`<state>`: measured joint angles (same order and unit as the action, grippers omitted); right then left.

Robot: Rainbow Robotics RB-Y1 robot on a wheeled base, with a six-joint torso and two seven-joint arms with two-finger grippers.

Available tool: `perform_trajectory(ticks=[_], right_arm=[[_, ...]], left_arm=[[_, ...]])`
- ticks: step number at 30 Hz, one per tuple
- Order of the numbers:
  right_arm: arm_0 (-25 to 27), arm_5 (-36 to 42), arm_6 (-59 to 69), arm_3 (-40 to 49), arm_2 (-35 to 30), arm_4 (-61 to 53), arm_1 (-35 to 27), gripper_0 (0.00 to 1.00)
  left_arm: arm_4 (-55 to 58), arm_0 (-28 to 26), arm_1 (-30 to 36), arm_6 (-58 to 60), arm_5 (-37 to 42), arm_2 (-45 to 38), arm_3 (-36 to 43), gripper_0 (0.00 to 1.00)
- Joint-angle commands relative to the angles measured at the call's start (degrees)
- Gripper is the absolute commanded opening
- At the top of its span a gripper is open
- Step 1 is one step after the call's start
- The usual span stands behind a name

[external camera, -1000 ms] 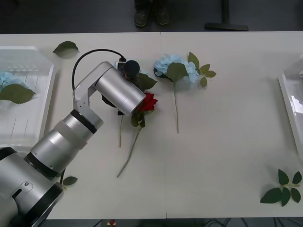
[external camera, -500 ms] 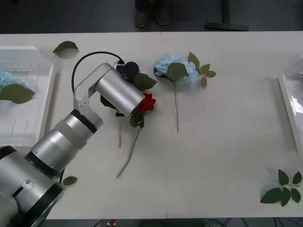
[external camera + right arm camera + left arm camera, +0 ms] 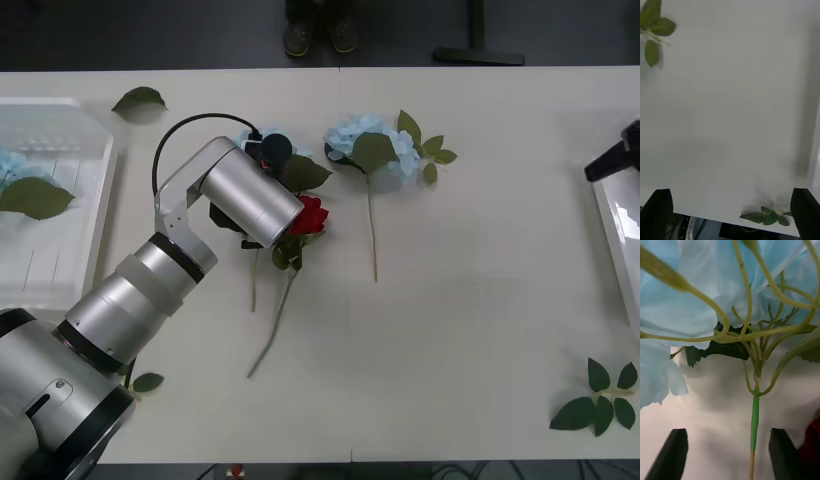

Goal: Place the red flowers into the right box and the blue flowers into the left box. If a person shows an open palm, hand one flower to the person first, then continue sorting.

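A: Left gripper (image 3: 729, 453)?
B: Down over the flowers at mid-table. Fingers (image 3: 672, 453) spread wide, nothing held. A blue flower (image 3: 688, 311) lies right ahead of the fingertips, its green stem (image 3: 754, 420) running down between the two fingers, nearer one of them, touching neither. Petals fan out just past the tips.

A: Anything red?
B: Red flower (image 3: 312, 215) just beside the outer side of one finger; it pokes out from under the left arm (image 3: 240, 195) in the front view, stem trailing toward the robot. It also shows as a dark red edge next to that finger in the left wrist view.

A: Other blue ones?
B: Second blue flower (image 3: 368, 145) lies well apart from the fingers, off to the robot's right and far side, stem pointing toward the robot. Another blue flower (image 3: 18, 168) sits in the left box (image 3: 70, 135), far from the gripper.

A: Right gripper (image 3: 732, 210)?
B: Fingers (image 3: 660, 206) wide apart, empty, over bare table (image 3: 730, 93). A loose leaf sprig (image 3: 769, 217) lies between the fingertips, closer to one; another sprig (image 3: 655, 28) far ahead of them. In the front view it's a dark shape (image 3: 615, 158) at the right box (image 3: 612, 215) rim.

A: Stray stuff?
B: Single leaf (image 3: 138, 98) near the left box, leaf cluster (image 3: 600, 398) at the table's near right.
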<state>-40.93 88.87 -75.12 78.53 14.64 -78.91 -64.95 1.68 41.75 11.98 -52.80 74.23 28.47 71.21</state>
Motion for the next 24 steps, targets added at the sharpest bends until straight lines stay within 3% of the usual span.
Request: perform_trajectory(ticks=[1,3,13,18,20,22,23,24], right_arm=[[-2.4,-2.1,16.2,7.0,2.8,2.2,3.0,0.91],[-3.3,-3.4,22.5,10.1,5.9,5.1,4.6,0.91],[-11.2,-8.9,43.2,14.4,23.0,19.7,14.5,0.91],[-12.4,-9.5,50.1,12.9,27.6,28.6,20.7,0.91],[-12.4,-10.6,51.9,11.7,28.7,31.4,22.9,0.91],[-12.4,-11.5,52.3,10.1,29.9,34.4,25.4,0.91],[-12.4,-12.0,52.4,9.3,30.5,36.0,26.6,0.91],[-12.4,-12.2,52.4,8.8,30.8,36.9,27.3,0.91]], left_arm=[[0.3,1.5,0.9,-2.1,0.1,-0.4,0.8,0.16],[0.3,1.5,0.9,-2.2,0.1,-0.4,0.8,0.01],[0.1,1.5,0.9,-2.4,0.1,-0.5,0.8,0.00],[0.0,1.5,1.0,-2.5,0.1,-0.4,0.8,0.00],[0.0,1.5,1.0,-2.7,0.0,-0.4,0.8,0.28],[-0.2,1.7,1.0,-2.5,-0.1,-0.6,0.8,0.68],[-0.2,1.7,1.0,-2.5,-0.1,-1.0,0.8,0.82],[-0.2,1.7,1.0,-2.5,-0.1,-1.1,0.8,0.87]])
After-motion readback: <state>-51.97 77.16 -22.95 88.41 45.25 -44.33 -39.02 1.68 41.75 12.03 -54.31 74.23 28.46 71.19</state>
